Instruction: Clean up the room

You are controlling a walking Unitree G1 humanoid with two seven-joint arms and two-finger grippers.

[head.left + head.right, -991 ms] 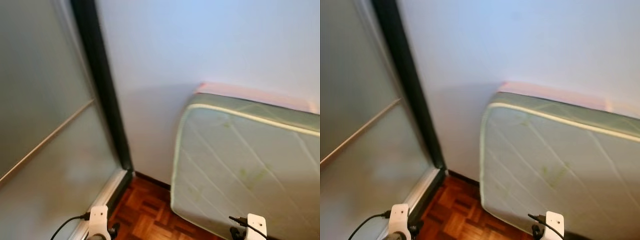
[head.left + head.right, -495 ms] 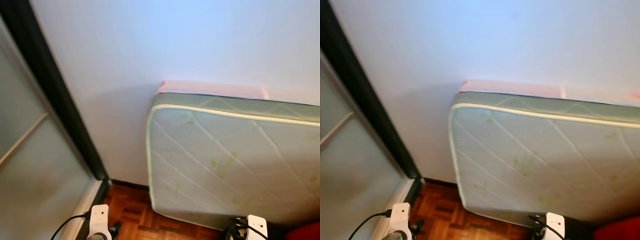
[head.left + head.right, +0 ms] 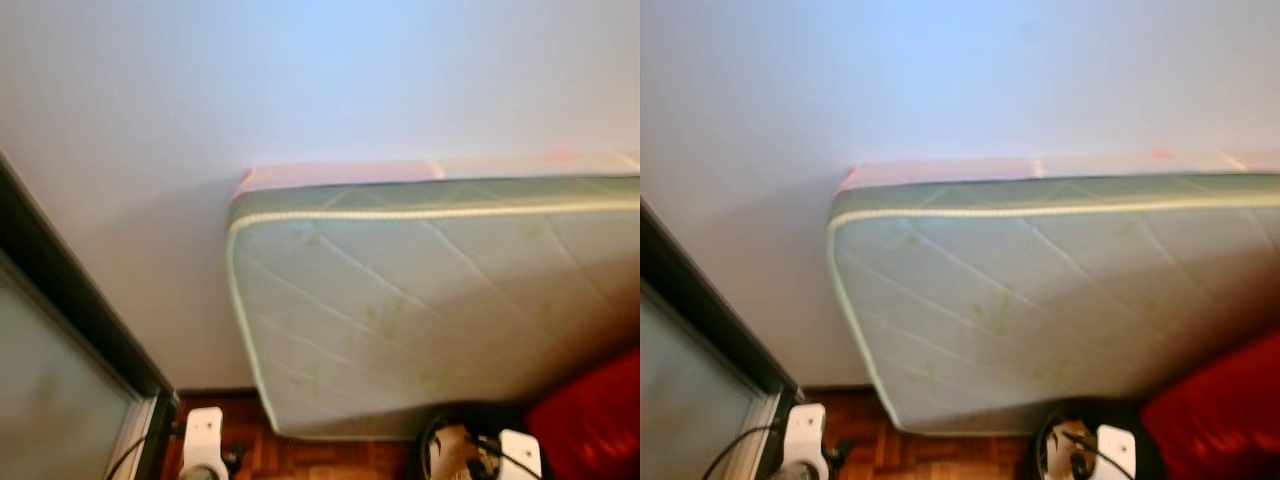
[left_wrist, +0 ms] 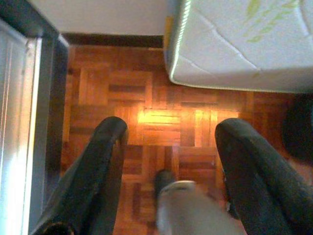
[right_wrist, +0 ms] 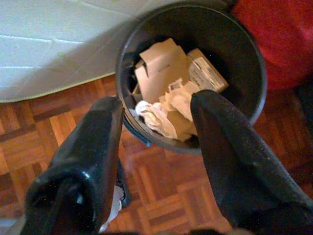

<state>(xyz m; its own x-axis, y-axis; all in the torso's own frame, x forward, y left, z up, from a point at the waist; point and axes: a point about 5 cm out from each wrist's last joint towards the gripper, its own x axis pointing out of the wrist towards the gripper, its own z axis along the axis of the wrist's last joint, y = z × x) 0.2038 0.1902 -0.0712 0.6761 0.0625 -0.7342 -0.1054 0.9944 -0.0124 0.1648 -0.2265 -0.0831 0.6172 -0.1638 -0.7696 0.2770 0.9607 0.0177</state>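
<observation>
Two grippers, left gripper and right gripper, spread wide, empty. Head view has swung right: frosted sliding door nearly gone, pale quilted mattress centred, round black waste bin holding crumpled paper newly visible beneath right gripper. Judgement: searching for litter.

A pale green quilted mattress stands on its long edge against the white wall — a pink strip runs along its top. A dark door frame slants down the left. Below lie parquet floor, a black bin and something red — both arm mounts show white.
</observation>
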